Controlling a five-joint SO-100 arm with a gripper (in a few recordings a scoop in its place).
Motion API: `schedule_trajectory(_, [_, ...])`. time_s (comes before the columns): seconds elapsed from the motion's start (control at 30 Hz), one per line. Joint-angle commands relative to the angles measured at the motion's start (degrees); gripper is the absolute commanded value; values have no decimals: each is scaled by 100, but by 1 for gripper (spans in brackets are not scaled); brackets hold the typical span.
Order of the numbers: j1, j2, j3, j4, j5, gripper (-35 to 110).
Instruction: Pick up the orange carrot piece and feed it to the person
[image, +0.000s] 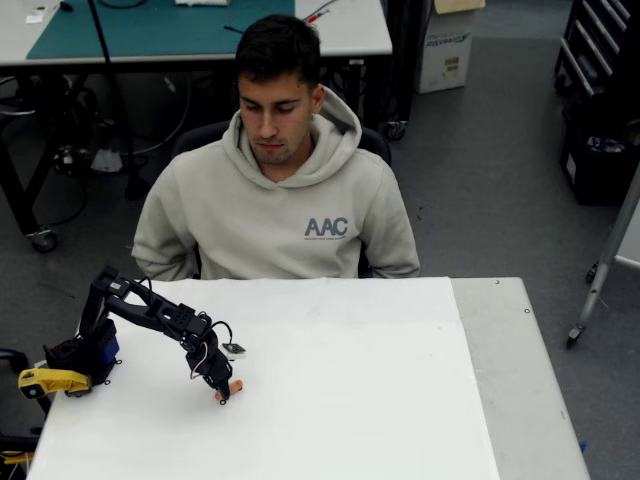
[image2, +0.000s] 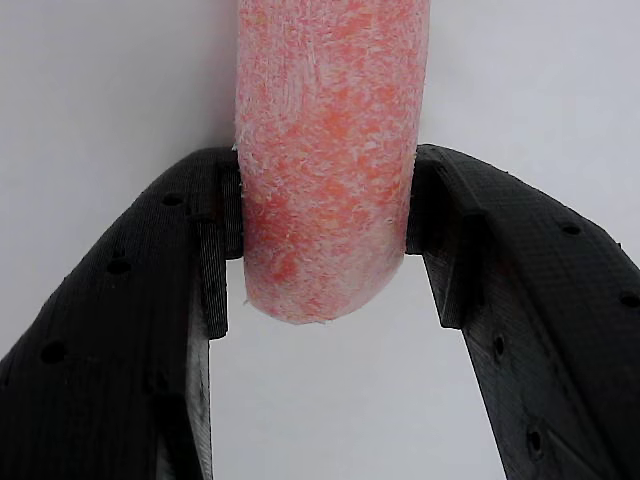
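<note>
In the overhead view the gripper (image: 226, 391) reaches down to the white table (image: 350, 400) at its near left, clamping the orange carrot piece (image: 235, 386); the person (image: 277, 190) sits at the far side. In the wrist view both black fingers (image2: 215, 230) press the carrot piece's (image2: 325, 160) sides.

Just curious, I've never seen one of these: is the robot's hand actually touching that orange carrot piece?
Touching. In the wrist view both fingers of the hand press against the sides of the orange carrot piece, no gap on either side.
</note>
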Motion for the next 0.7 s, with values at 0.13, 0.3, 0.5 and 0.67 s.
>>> schedule_trajectory(0.13, [70,158,-193,-35,-79,-3])
schedule_trajectory(0.3, [9,519,-483,-35,-79,-3])
schedule_trajectory(0.5, [-264,1187,-1248,-35,-70,-3])
schedule_trajectory(0.67, [-782,1248,-1775,-35,-79,-3])
